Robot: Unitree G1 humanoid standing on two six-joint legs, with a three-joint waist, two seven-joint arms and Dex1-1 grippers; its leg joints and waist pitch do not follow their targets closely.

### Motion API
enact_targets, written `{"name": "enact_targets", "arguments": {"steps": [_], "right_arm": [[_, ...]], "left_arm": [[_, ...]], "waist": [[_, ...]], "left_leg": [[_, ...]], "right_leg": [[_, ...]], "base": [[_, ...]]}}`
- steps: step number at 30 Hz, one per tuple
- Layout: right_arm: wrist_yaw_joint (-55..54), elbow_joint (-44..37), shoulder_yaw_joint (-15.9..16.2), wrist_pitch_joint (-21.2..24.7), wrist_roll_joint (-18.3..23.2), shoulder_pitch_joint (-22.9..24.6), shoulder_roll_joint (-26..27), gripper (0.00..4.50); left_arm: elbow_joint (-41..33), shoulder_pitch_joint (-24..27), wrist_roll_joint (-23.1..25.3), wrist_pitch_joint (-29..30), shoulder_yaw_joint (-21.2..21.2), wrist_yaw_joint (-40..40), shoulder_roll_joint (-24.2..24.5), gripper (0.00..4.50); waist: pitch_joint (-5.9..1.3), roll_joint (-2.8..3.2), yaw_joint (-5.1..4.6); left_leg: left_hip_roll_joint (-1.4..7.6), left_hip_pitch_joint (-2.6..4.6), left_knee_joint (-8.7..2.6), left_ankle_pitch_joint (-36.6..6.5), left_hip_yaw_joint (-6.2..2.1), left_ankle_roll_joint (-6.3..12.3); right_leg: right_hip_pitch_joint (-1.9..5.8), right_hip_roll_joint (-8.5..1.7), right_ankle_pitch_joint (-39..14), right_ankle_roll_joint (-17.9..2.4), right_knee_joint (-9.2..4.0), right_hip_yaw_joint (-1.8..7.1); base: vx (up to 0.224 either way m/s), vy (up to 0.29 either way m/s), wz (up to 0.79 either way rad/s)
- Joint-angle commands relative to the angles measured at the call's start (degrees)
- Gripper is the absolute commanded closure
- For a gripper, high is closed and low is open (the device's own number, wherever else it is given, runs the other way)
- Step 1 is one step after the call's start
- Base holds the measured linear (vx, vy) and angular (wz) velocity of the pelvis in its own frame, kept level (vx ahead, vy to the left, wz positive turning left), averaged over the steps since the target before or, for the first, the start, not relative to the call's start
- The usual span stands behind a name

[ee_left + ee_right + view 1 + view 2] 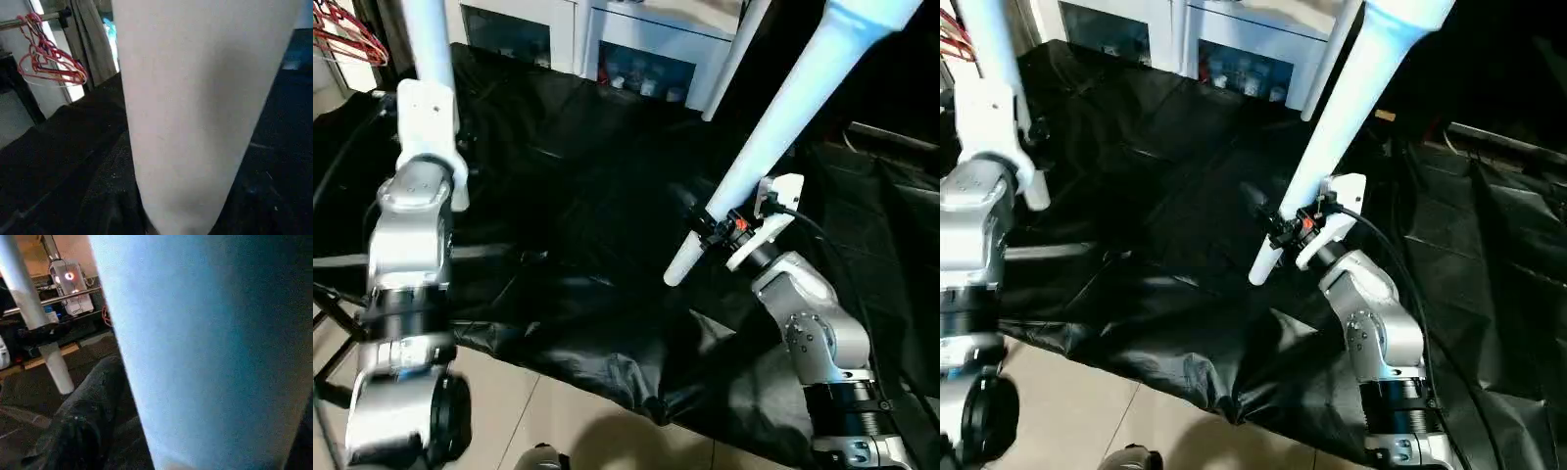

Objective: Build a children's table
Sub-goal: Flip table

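- Broadly, a black sheet (597,245) is spread across most of the frame, with a white cabinet (607,39) with glass doors along the top edge and bare floor at the bottom.
- Two white table legs are held in the air; no tabletop is seen.
- The right-hand leg (803,108) is slanted from the upper right corner down to the centre, its narrow end left free just below the grip.
- It is clamped near that lower end by the right gripper (720,227), right of centre.
- The left-hand leg (433,44) is raised almost upright at the upper left and is carried by the left gripper (438,137); those fingers are closed around it, partly apart.
- For any socketing, the right leg's long axis is judged decisive: its free tip is pointed down-left toward the sheet, nearer the right arm.
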Motion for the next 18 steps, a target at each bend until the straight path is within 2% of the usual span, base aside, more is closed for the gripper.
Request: {"name": "enact_targets", "arguments": {"steps": [1, 4, 5, 9, 11, 12, 15, 18], "right_arm": [[0.85, 0.2, 0.26, -0.38, -0.33, 0.54, -0.22, 1.72], [1.06, 0.98, 0.27, -1.17, -1.27, 1.13, -0.39, 1.99], [1.12, 1.06, 0.52, -1.46, -1.83, 1.41, -0.6, 2.06], [1.49, 0.6, 2.16, -2.24, -3.69, 3.1, -1.17, 2.41], [1.17, 0.41, 2.69, -2.53, -4.49, 3.75, -1.15, 2.59], [-0.67, -0.05, 3.56, -3.08, -6.41, 4.81, -0.75, 2.67], [-3.81, -0.08, 3.95, -3.84, -8.56, 5.58, 0.33, 2.93], [-6.54, 0.64, 4.01, -4.95, -10.64, 5.78, 1.34, 3.09]], "left_arm": [[-3.7, -0.54, 0.53, -0.5, -2.87, -0.96, -0.31, 2.91], [-7.61, 4.61, -0.31, -0.35, -3.85, -1.27, -0.9, 2.91], [-8.54, 5.89, -0.45, -0.26, -4.24, -1.62, -1.05, 2.91], [-10.8, 10.83, -1.27, -1.28, -4.72, -2.38, -1.95, 2.91], [-10.75, 12.24, -1.77, -2.63, -4.42, -2.27, -2.49, 2.91], [-10.62, 14.15, -2.97, -3.54, -4.22, -2.88, -3.18, 2.91], [-9.71, 14.99, -3.72, -4.46, -4.42, -3.17, -3.51, 2.91], [-7.96, 15.11, -4.28, -6.22, -4.77, -3.64, -3.43, 2.91]], "waist": [[-4.62, 1.41, -0.08], [-4.31, 1.49, -0.2], [-4.08, 1.48, -0.3], [-3.8, 1.64, -0.32], [-3.64, 1.69, -0.39], [-3.57, 1.35, -0.53], [-3.73, 1.44, -0.57], [-3.69, 1.07, -0.8]], "left_leg": [[5.5, 2.98, -3.83, 0.68, -2.48, 3.24], [5.7, 2.95, -4.26, -3.34, -2.55, 1.19], [5.74, 2.92, -4.59, -6.0, -2.6, 0.11], [5.83, 3.47, -5.15, -12.71, -2.7, -2.92], [5.82, 3.56, -5.43, -14.68, -2.79, -4.11], [5.84, 3.57, -5.61, -15.88, -2.88, -4.71], [5.81, 3.73, -5.92, -16.61, -3.06, -6.01], [5.58, 3.69, -5.98, -17.92, -3.02, -6.58]], "right_leg": [[2.6, -5.22, 10.92, -15.72, -1.72, 2.83], [2.7, -5.47, 6.95, -14.92, -2.19, 2.99], [2.75, -5.51, 3.85, -14.31, -2.56, 3.09], [2.32, -5.46, -4.15, -12.33, -3.57, 3.24], [2.14, -5.32, -5.99, -11.31, -3.85, 3.25], [2.13, -5.24, -7.02, -10.59, -4.02, 3.23], [1.99, -5.11, -6.68, -9.32, -3.98, 3.15], [1.85, -5.11, -7.63, -8.22, -4.08, 3.24]], "base": [[0.0, 0.0, 0.0], [0.0, 0.0, 0.0], [0.0, 0.0, 0.0], [0.0, 0.0, 0.0], [0.0, 0.0, 0.0], [0.0, 0.0, 0.0], [0.0, 0.0, 0.0], [0.0, 0.0, 0.0]]}}
